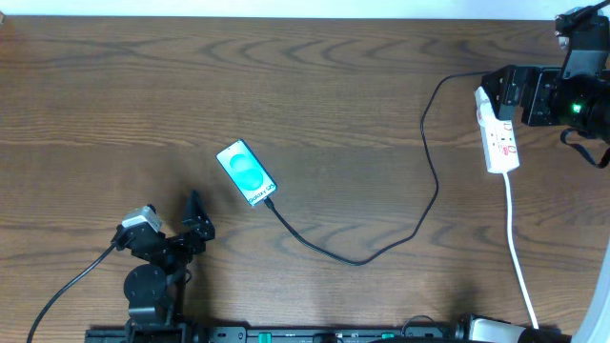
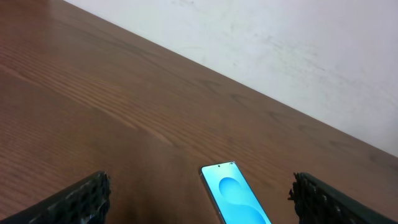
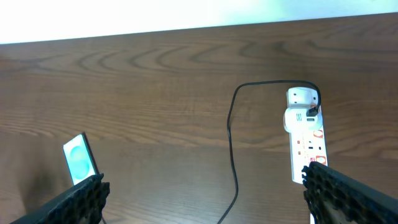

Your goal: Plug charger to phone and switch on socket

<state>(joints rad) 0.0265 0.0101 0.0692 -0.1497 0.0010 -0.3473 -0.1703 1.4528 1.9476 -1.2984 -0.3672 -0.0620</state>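
Note:
The phone (image 1: 246, 172) lies flat left of the table's centre, its cyan screen up. The charger (image 1: 419, 224), a thin black cable, runs from the phone's near end in a loop to the far end of the socket (image 1: 501, 138), a white power strip at the right. My left gripper (image 1: 198, 221) hovers open near the front edge, just short of the phone (image 2: 235, 196), with nothing between its fingers (image 2: 81, 200). My right gripper (image 1: 515, 93) hangs open above the socket (image 3: 307, 146); the charger's far end lies below it, the phone (image 3: 79, 160) off to the left.
The socket's thick white cord (image 1: 518, 257) runs toward the front edge at the right. A white wall (image 2: 280, 43) borders the far side of the table. Bare wood (image 1: 143, 86) fills the far left.

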